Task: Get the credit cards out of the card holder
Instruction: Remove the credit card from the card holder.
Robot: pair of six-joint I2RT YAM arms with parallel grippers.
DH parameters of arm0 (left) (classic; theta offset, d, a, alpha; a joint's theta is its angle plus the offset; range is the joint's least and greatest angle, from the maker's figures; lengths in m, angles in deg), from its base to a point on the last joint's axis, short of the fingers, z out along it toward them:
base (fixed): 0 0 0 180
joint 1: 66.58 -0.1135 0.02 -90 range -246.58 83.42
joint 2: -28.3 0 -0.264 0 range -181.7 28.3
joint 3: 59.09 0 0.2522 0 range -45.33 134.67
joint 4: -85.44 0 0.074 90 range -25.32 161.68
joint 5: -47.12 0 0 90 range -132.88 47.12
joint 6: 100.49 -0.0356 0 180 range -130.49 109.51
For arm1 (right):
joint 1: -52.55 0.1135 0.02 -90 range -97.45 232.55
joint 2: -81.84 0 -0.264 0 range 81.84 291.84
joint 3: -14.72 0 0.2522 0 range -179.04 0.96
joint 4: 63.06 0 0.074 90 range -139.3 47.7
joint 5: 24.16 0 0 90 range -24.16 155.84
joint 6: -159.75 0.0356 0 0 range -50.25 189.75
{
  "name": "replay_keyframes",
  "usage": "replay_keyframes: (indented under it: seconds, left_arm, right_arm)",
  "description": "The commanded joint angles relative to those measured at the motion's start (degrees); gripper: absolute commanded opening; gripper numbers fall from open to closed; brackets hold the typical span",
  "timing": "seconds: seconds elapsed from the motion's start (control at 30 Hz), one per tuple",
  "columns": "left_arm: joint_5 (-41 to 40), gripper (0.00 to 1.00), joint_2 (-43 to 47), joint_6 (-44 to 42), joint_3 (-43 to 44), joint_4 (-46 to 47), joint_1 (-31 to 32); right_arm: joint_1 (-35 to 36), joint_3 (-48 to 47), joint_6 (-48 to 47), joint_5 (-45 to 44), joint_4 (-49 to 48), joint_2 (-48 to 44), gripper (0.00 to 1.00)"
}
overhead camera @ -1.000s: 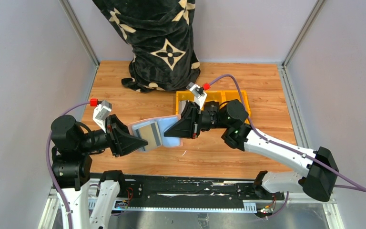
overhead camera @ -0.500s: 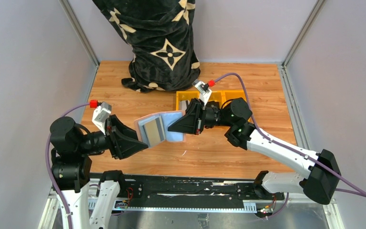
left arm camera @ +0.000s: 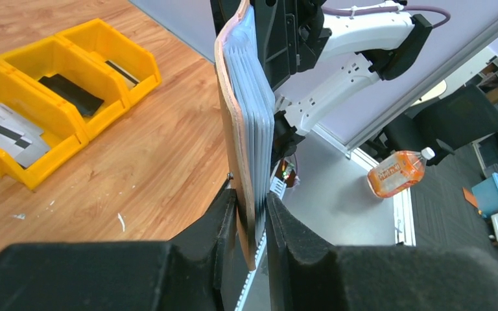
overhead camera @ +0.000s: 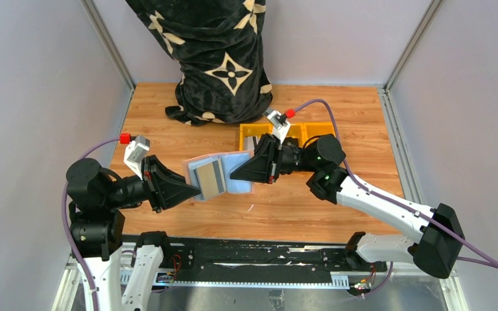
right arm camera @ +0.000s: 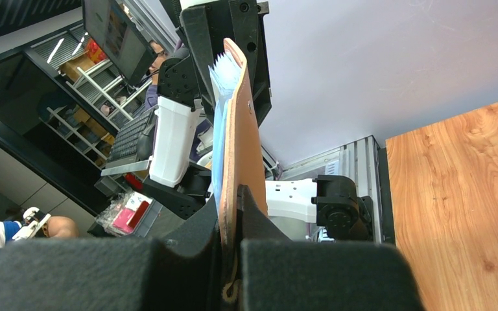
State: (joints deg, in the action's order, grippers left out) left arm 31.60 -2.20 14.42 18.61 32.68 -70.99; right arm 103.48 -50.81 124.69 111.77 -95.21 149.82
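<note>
Left tool [overhead camera: 196,188] and right tool [overhead camera: 235,175] each clamp 1 edge of the open card holder [left arm camera: 230,142], raised off the surface [overhead camera: 298,207]; credit cards [overhead camera: 209,179] sit inside.

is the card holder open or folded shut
Open: the card holder spreads between left gripper and right gripper, pale blue inner sleeves showing.

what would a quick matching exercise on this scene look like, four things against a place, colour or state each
Things:
1 card holder
2 three-compartment bin
3 black item
4 grey card

Place, colour or state:
A in the bin's middle compartment
B yellow
C in an end compartment of the bin
D clamped between the left gripper and the right gripper

Pairs: 1-D, 2-B, 3-A, 4-C
</note>
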Motion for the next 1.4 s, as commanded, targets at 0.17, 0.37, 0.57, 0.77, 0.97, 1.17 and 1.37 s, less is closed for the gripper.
replay_keyframes:
  seconds: [0.17,0.37,0.57,0.77,0.97,1.17,1.37]
  left_arm:
    - [0.2,0.17,0.6,3.4,0.3,4.4,0.1]
    - [-1.6,0.08,1.2,2.9,1.0,4.9,0.1]
    - [-13.1,0.00,4.5,-5.3,2.7,2.4,0.1]
    - [-17.9,0.00,5.8,-12.1,3.3,0.0,0.1]
    - [-18.1,0.00,6.2,-13.9,2.3,-0.5,0.1]
    - [-20.8,0.00,6.4,-15.5,3.1,-1.7,0.1]
    - [-25.3,0.00,6.6,-15.9,3.2,-2.6,0.1]
  right_arm:
    - [-0.7,-0.2,0.8,2.0,-3.4,-1.7,0.00]
    - [-0.6,-1.0,-0.9,1.6,-1.0,-1.3,0.00]
    - [0.7,-1.2,-2.2,0.2,-0.8,0.0,0.28]
    - [2.7,-1.7,-6.2,-2.9,2.1,0.7,0.45]
    - [5.8,-4.9,-12.8,-6.5,10.3,1.2,0.50]
    - [6.2,-4.9,-13.0,-5.9,10.3,1.1,0.30]
    - [6.1,-4.4,-13.6,-5.4,9.8,-0.9,0.05]
